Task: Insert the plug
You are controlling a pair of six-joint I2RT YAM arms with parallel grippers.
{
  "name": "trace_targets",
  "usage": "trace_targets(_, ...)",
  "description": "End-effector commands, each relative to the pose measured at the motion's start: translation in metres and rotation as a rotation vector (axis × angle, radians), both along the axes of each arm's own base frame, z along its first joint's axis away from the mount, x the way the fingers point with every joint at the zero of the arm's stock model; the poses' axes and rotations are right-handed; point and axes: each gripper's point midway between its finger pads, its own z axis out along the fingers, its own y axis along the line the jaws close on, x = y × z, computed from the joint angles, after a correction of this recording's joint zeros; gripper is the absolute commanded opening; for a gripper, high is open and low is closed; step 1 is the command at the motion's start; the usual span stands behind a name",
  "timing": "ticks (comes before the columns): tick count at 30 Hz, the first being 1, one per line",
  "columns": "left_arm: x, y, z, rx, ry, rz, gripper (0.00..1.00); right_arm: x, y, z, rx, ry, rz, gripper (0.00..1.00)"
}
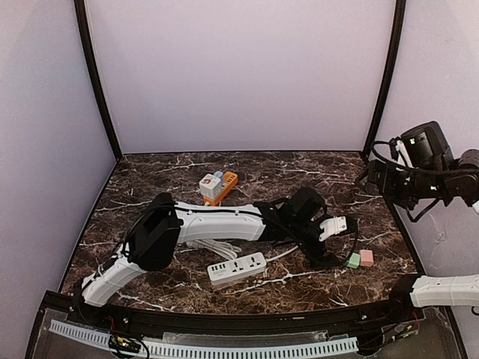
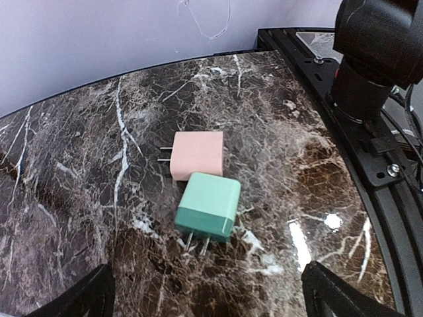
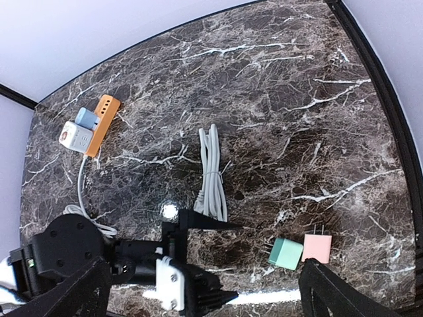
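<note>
A green plug (image 2: 208, 206) lies on the marble table, prongs toward my left gripper (image 2: 208, 300), which hangs open just short of it with nothing between its fingers. A pink plug (image 2: 197, 155) lies touching the green one on its far side. From above, the green plug (image 1: 352, 260) and pink plug (image 1: 366, 257) sit near the right front, with the left gripper (image 1: 344, 241) close beside them. The white power strip (image 1: 237, 270) lies at the front centre. My right gripper (image 1: 382, 179) is raised high at the right, open and empty, looking down on the plugs (image 3: 285, 253).
An orange power strip (image 1: 219, 187) with adapters plugged in sits at the back centre. A bundled white cable (image 3: 213, 172) lies mid-table, beside the left arm. The right arm's base (image 2: 377, 59) and the black table rail (image 2: 390, 198) stand just right of the plugs.
</note>
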Motion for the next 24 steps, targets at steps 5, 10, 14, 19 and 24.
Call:
trace_targets(5,0.0,-0.031,-0.001,-0.115,0.002,-0.038,0.99,-0.016,-0.005,-0.009,0.028,0.029,0.012,0.99)
trace_targets(10,-0.002,-0.041,-0.018,-0.128,0.021,-0.057,0.99,-0.019,-0.004,-0.012,0.023,0.04,0.032,0.99)
trace_targets(14,-0.005,-0.048,-0.03,-0.14,0.036,-0.07,0.99,-0.02,-0.002,-0.015,0.022,0.053,0.043,0.99)
trace_targets(19,-0.009,-0.059,-0.037,-0.182,0.032,-0.079,0.95,-0.025,-0.004,-0.02,0.014,0.072,0.046,0.99)
trace_targets(24,-0.012,-0.066,-0.042,-0.208,0.026,-0.092,0.86,-0.029,-0.007,-0.023,0.001,0.09,0.049,0.99)
